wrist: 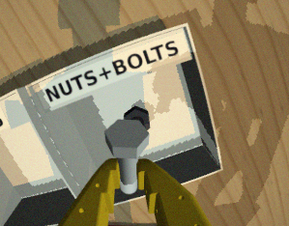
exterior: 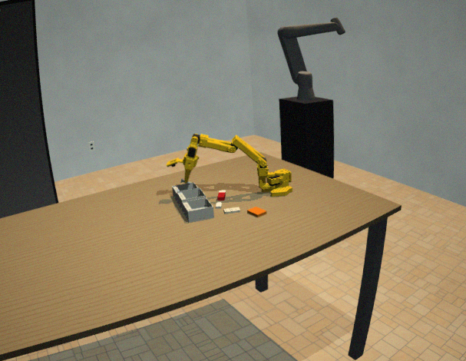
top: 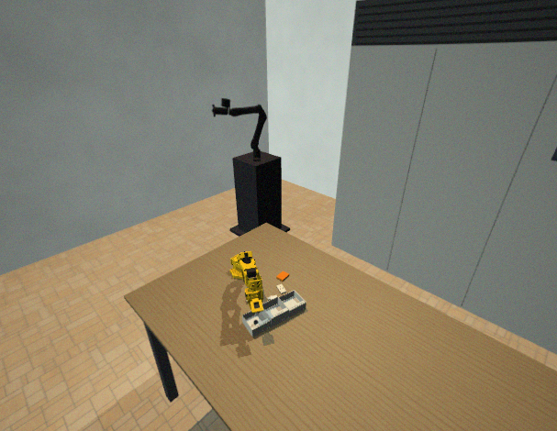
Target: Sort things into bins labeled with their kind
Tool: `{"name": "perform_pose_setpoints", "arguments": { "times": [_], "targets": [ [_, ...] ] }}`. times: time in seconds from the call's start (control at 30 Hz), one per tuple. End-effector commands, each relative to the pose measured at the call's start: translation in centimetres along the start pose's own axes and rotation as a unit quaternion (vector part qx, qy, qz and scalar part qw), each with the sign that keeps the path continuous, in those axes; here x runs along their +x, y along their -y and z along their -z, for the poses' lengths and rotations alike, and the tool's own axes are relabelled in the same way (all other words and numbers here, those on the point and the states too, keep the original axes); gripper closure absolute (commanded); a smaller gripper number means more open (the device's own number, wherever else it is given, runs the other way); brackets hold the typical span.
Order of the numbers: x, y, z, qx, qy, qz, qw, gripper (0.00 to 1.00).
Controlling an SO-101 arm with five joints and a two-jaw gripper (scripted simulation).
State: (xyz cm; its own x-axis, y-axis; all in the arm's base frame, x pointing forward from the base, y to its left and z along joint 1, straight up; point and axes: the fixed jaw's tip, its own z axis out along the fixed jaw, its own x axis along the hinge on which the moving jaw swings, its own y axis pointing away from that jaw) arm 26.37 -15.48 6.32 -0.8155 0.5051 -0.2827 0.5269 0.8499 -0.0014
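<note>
My yellow gripper (wrist: 129, 184) is shut on a grey hex bolt (wrist: 127, 146) and holds it by the shank just above the end bin labelled NUTS+BOLTS (wrist: 142, 117). A dark nut (wrist: 136, 117) lies inside that bin. In the exterior view the gripper (exterior: 185, 177) hangs over the far end of the grey row of bins (exterior: 191, 203). A red and white block (exterior: 221, 194), a small white piece (exterior: 218, 204), a white domino (exterior: 231, 210) and an orange flat tile (exterior: 256, 211) lie on the table beside the bins.
The arm's yellow base (exterior: 277, 182) stands behind the objects. The neighbouring bin's label is cut off in the wrist view. A dark pedestal with a black arm (exterior: 306, 132) stands off the table.
</note>
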Motion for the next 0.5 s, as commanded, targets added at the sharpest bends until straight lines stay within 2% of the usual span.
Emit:
{"name": "perform_pose_setpoints", "arguments": {
  "times": [0.0, 0.47],
  "targets": [
    [-1.03, 0.20, 1.13, 0.001, 0.035, 0.000, 0.999, 1.00],
    [-0.25, 0.20, 0.38, 0.000, 0.008, 0.000, 1.000, 1.00]
  ]
}}
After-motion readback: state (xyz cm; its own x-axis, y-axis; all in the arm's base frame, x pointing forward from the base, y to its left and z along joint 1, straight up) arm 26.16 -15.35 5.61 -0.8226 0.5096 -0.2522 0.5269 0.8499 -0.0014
